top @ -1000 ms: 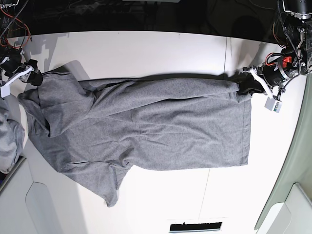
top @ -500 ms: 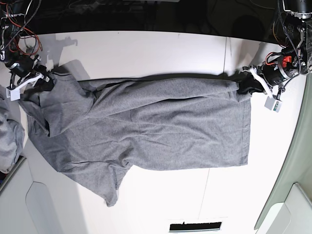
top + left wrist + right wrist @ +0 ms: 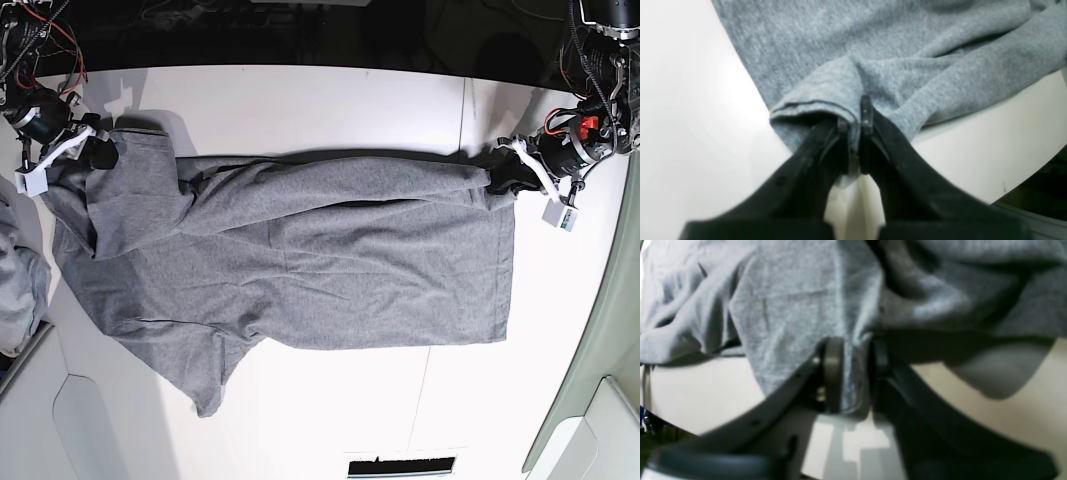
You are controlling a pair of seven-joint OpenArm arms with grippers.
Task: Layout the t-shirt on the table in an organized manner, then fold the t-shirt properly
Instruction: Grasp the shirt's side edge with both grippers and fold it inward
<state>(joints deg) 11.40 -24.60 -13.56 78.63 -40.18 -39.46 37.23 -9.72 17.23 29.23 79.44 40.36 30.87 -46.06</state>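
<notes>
While stretched across the white counter (image 3: 300,100), lies lengthwise between the two arms: grey shirt (image 3: 300,260), held at both ends. At far left of the base view, right claw (image 3: 98,155) reaching in low from the counter's edge, wrist angled toward the cloth, clenched on a bunched fold of shirt; close up, fabric pinched between both pads (image 3: 832,373), hanging loose above pale counter. Beside it, at the left margin, a second grey cloth pile (image 3: 20,285). Across the middle, shirt mostly flat, one sleeve trailing toward the near edge. At far right, left claw (image 3: 503,172) stretched out level, clamped on the hem corner; close up, jaws pressed together on rolled hem (image 3: 813,106).
</notes>
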